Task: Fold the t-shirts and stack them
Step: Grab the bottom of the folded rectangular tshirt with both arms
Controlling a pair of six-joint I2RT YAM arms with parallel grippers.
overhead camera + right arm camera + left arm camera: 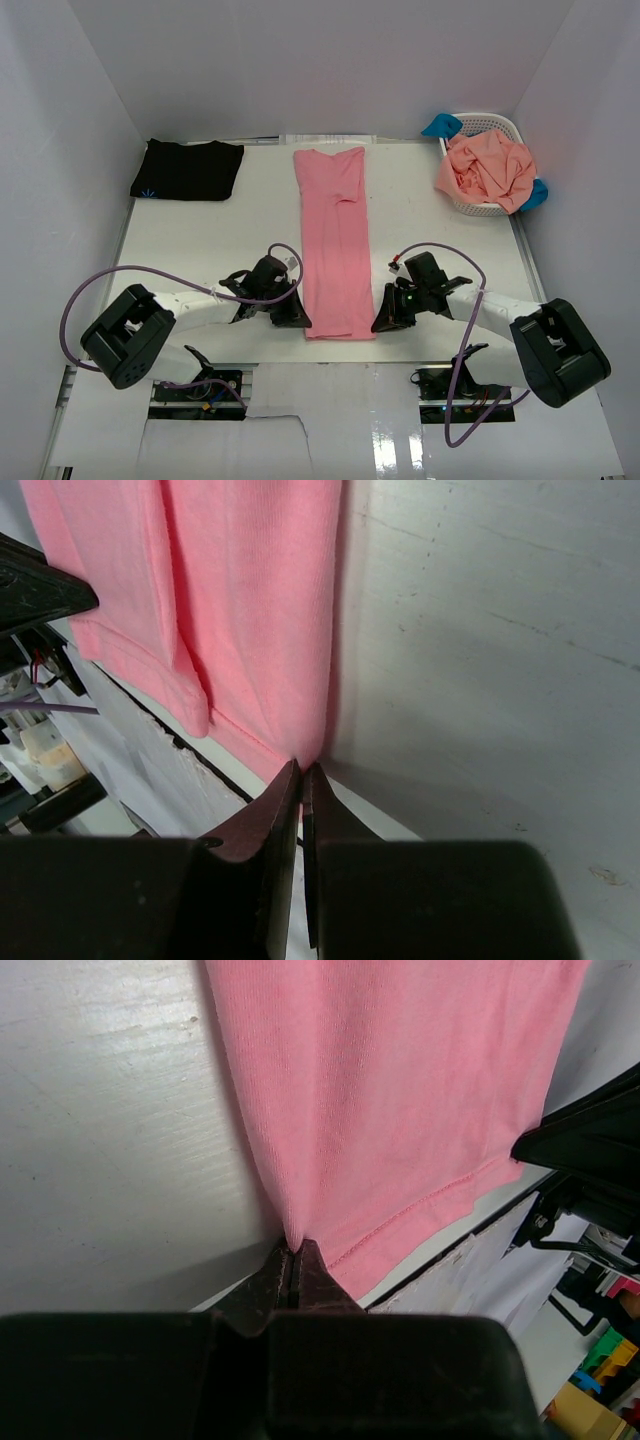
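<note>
The rose-pink t-shirt (334, 240) lies in the middle of the white table (200, 250), folded lengthwise into a long narrow strip that runs from the far edge down toward the arms. Well apart from it, at the far left, sits the black t-shirt (188, 168), folded flat with a small blue mark at its near left corner. At the far right corner a white lattice basket (492, 124) holds the crumpled salmon-orange t-shirt (490, 168), with bits of the bright blue t-shirt (440, 126) poking out behind and beside it. Purple cables (100, 282) loop over each arm, and nothing lies between the arms and the strip. The left gripper (298, 320) is at the strip's near left corner and the right gripper (380, 322) at its near right corner. The overhead view cannot show the jaws. The wrist views do: the left gripper (295, 1258) is clenched on the hem corner, the cloth puckering up into its tips, and the right gripper (302, 773) is pinched tight on the opposite corner, beside a folded-over flap of hem. Each wrist view also catches the other gripper's dark body at its edge.
</note>
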